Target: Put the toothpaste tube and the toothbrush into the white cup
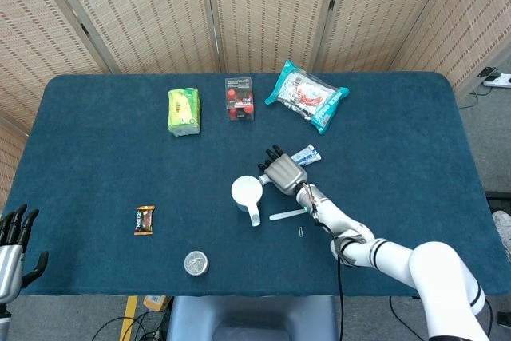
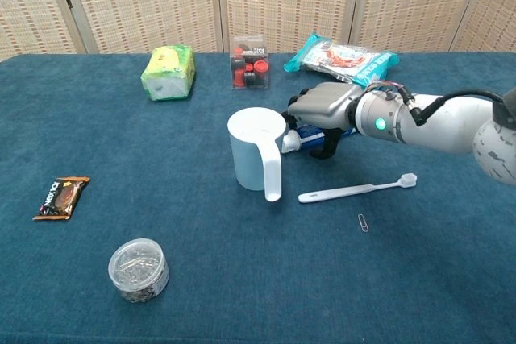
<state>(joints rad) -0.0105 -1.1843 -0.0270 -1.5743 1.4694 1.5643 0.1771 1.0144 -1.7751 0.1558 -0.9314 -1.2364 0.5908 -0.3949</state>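
Note:
The white cup (image 1: 245, 192) (image 2: 256, 147) stands upright mid-table, its handle toward the near edge. Just right of it lies the blue-and-white toothpaste tube (image 1: 306, 155) (image 2: 292, 142), cap toward the cup. My right hand (image 1: 281, 172) (image 2: 322, 109) lies over the tube's middle, fingers curved on the far side and thumb on the near side. How tightly it grips is hidden. The white toothbrush (image 1: 289, 214) (image 2: 355, 191) lies flat, nearer than the tube. My left hand (image 1: 12, 237) is at the bottom left corner, empty, fingers apart.
Along the far side are a green packet (image 1: 183, 111) (image 2: 168, 72), a red box (image 1: 239, 98) (image 2: 251, 62) and a snack bag (image 1: 306, 95) (image 2: 345, 52). A chocolate bar (image 2: 61, 196), a jar of clips (image 2: 139, 268) and a paperclip (image 2: 363, 222) lie nearer.

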